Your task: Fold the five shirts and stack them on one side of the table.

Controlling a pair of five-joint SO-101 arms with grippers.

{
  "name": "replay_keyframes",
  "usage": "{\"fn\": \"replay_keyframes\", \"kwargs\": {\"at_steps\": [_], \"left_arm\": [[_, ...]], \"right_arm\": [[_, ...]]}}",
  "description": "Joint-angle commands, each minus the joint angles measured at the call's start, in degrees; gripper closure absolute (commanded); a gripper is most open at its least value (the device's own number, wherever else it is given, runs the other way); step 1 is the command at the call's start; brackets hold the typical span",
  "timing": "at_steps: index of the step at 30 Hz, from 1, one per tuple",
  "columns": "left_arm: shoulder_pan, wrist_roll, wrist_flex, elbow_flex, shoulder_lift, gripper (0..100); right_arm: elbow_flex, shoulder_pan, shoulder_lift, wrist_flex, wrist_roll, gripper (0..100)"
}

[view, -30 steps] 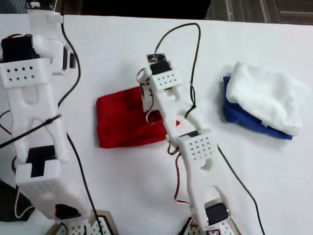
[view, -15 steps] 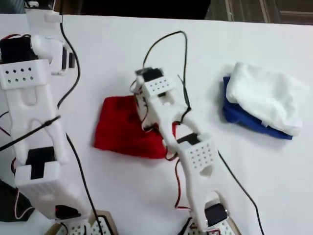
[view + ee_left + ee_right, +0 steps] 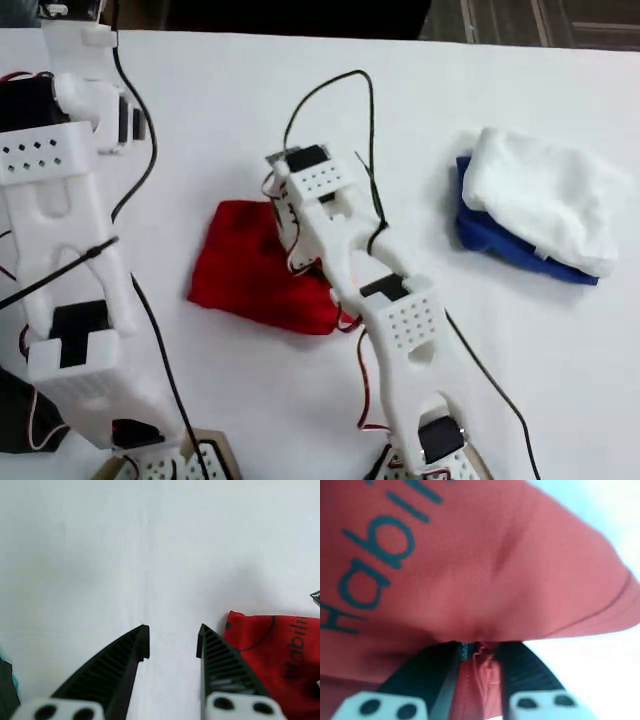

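Observation:
A red shirt (image 3: 245, 270) with dark lettering lies folded at the table's middle. My right gripper (image 3: 477, 647) is shut on a pinched fold of the red shirt (image 3: 470, 570); from above, the right arm's wrist (image 3: 315, 185) covers the shirt's right edge. A folded white shirt (image 3: 545, 195) rests on a folded blue shirt (image 3: 485, 235) at the right side of the table. My left gripper (image 3: 172, 640) hangs open over bare white table, and the red shirt's corner (image 3: 275, 650) lies just beside one finger. The left arm (image 3: 60, 200) stretches along the table's left edge.
Black cables (image 3: 370, 120) loop over the table behind the right arm. A dark cloth (image 3: 15, 420) sits at the front left corner. Bare table surface (image 3: 230, 110) lies behind the red shirt and between it and the stack.
The right gripper has moved left and slightly forward with the red shirt in it, so the shirt has shifted and turned. The left arm has barely moved.

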Motion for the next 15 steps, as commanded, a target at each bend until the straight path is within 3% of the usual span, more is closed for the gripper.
{"fn": "replay_keyframes", "kwargs": {"at_steps": [1, 6, 11, 15], "left_arm": [[-0.62, 0.35, 0.26, -2.33, -3.96, 82], [-1.41, 0.44, 0.26, -2.33, -3.96, 82], [-2.11, 0.26, 0.26, -2.24, -3.96, 82], [-3.34, 0.18, 0.18, -2.33, -3.96, 82]], "right_arm": [[1.23, -1.63, 1.36, 0.75, 1.76, 97.6], [-4.66, 0.92, 1.36, 0.75, 1.93, 97.5], [-15.74, 8.22, 0.04, 0.75, 2.55, 97.5], [-19.08, 10.51, -4.62, 0.92, 9.05, 97.5]]}}
